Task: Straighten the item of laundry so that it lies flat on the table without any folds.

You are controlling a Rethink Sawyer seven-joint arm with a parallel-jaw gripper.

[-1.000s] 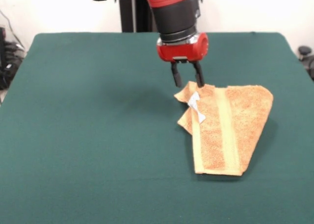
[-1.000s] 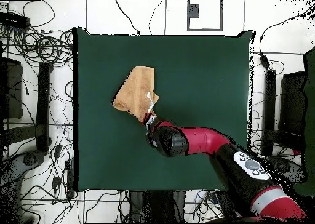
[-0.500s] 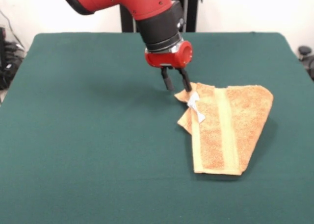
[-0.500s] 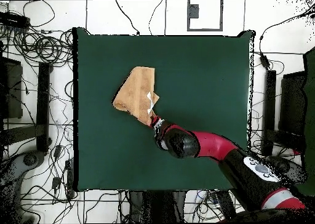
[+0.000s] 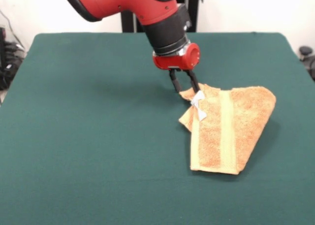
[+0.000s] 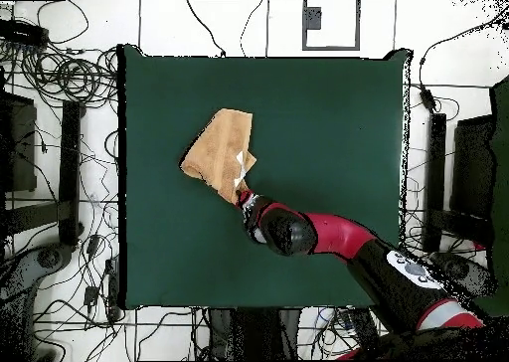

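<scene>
One towel [image 5: 229, 130] on the table [image 5: 88, 151], front-right of middle from the front camera, folded over itself into a rough wedge with a pale band running down it. One small white tag [image 5: 198, 105] near its far-left corner. One gripper [image 5: 183, 87] right at that corner, fingers wide apart, tips against the cloth edge. It's not pinching it, only touching.

Arm [image 5: 123, 3] cut off by top edge; towel [image 5: 226, 129] underlayers hidden.
</scene>
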